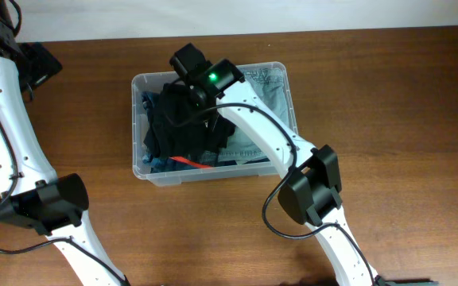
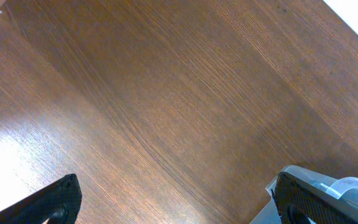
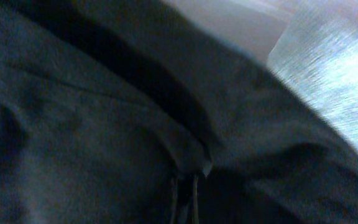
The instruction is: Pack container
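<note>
At the far left, we found the left gripper [image 2: 174,186] hovering over bare wooden table [image 1: 404,95], its fingers spread wide with nothing between them. It stood well apart from the container [image 1: 213,179], so we judged it could not steady the bin if the bin began to slide.

The container sat in the middle of the table, a little toward the far edge, already holding clothes. A dark garment [image 1: 164,119] was heaped at its left end, and a grey-blue fabric [image 1: 270,94] lay flat at its right. A thin red strip [image 1: 189,163] showed near the front wall.

The right arm [image 1: 253,127] reached across the bin from the near right, with its wrist down over the dark heap. The right gripper was buried in cloth. The wrist camera showed only dark folds pressed close, with pale fabric in one corner, so we could not tell whether the jaws were apart or clamped.

We saw the main risk there. If a fold had caught on the fingers, lifting out could drag the garment back over the rim. Pressing hard at that one end could shove or tip the light bin, which nothing was holding. The arm's loose cable [image 1: 273,208] might also snag on the rim.
</note>
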Controlling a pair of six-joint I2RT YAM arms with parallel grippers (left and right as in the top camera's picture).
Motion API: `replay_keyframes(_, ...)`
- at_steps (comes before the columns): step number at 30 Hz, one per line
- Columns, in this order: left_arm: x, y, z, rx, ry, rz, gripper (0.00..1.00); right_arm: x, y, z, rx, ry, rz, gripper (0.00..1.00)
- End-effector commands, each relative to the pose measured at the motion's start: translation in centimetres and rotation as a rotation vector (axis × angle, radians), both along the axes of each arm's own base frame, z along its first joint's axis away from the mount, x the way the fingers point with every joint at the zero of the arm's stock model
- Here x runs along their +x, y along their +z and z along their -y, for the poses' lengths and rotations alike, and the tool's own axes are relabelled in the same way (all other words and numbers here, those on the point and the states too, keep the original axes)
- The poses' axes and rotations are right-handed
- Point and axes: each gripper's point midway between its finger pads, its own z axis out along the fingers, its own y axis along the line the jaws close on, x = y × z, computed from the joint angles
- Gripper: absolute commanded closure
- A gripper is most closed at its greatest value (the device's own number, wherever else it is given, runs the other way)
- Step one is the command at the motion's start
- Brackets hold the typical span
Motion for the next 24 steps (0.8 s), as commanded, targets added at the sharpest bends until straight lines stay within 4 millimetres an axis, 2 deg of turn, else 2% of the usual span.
replay_keyframes(1,-0.3,0.5,0.1,0.005,0.005,0.009,0.0,-0.9,-0.8,-0.7,0.022,0.014,-0.044,0.96)
replay_keyframes(5,-0.3,0.5,0.1,0.005,0.005,0.01,0.01,-0.5,1.6,-0.8,0.044,0.011,0.0,0.96)
replay_keyframes(10,-0.3,0.5,0.1,0.005,0.005,0.009,0.01,-0.3,7.6,-0.2,0.081,-0.001,0.104,0.96)
replay_keyframes(11,-0.3,0.5,0.1,0.004,0.005,0.009,0.01,-0.6,9.0,-0.1,0.095,0.0,0.119,0.96)
replay_keyframes(14,-0.3,0.5,0.1,0.004,0.005,0.009,0.01,-1.9,11.5,0.1,0.129,0.015,0.117,0.96)
replay_keyframes(18,-0.3,0.5,0.1,0.004,0.005,0.009,0.01,-4.4,11.6,-0.5,0.172,0.059,0.019,0.95)
replay_keyframes(24,-0.3,0.5,0.1,0.004,0.005,0.009,0.01,-6.3,9.0,-1.3,0.151,0.094,-0.075,0.95)
